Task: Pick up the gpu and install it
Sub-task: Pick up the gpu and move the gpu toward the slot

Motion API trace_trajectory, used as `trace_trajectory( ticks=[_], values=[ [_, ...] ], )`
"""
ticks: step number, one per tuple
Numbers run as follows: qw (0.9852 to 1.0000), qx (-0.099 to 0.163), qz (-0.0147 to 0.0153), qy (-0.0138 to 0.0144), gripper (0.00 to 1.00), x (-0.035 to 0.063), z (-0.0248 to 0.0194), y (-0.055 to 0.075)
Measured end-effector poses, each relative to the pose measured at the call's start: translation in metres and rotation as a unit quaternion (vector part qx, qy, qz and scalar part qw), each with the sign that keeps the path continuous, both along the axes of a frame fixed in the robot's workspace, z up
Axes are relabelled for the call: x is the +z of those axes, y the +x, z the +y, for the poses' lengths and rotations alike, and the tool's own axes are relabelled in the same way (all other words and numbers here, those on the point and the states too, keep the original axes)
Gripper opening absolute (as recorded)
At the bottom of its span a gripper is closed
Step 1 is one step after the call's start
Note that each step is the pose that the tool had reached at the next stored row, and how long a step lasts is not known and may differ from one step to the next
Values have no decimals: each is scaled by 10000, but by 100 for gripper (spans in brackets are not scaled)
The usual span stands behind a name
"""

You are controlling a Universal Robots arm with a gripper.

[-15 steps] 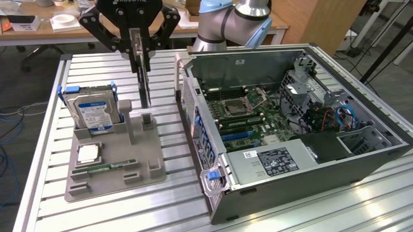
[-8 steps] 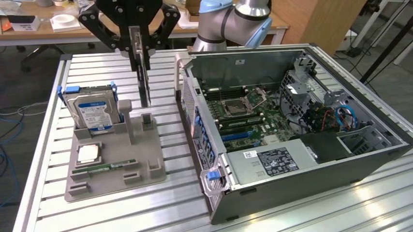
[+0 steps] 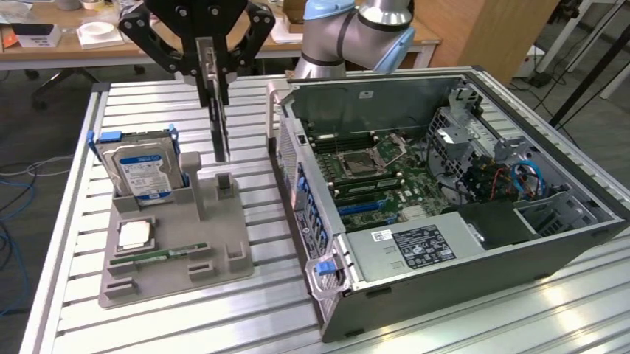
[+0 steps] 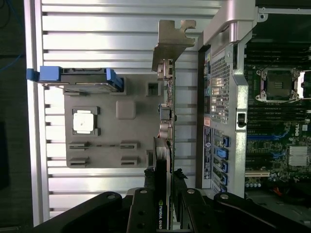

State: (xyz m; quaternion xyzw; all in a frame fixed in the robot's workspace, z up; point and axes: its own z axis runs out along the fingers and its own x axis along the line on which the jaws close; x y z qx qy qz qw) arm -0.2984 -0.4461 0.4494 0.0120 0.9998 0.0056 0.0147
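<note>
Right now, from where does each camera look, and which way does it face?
Exterior view: raised off the arm, looking down slantwise over the table at the tray and open computer case; the arm and fingers show.
Wrist view: on the wrist, looking down along the fingers holding the gpu edge-on.
Shared: gpu, tray, hard drive, computer case.

The desk [image 3: 265, 310] is ribbed bare metal with a bright brushed sheen, and the holder tray [image 3: 187, 251] on it looks like smooth matt grey plastic. The gpu [image 4: 166, 121] ends in a bracket of plain silver sheet metal, and the pincer [image 4: 165, 187] is matt black. The computer case [image 3: 512, 251] has dark matt walls and a perforated pale metal rear, and the hard drive [image 3: 144, 166] bears a glossy label.
</note>
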Motion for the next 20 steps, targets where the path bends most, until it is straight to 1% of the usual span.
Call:
trace_trajectory(
  ticks=[20],
  values=[
    [10000,0,0,-1,25,49,0,0]
  ],
)
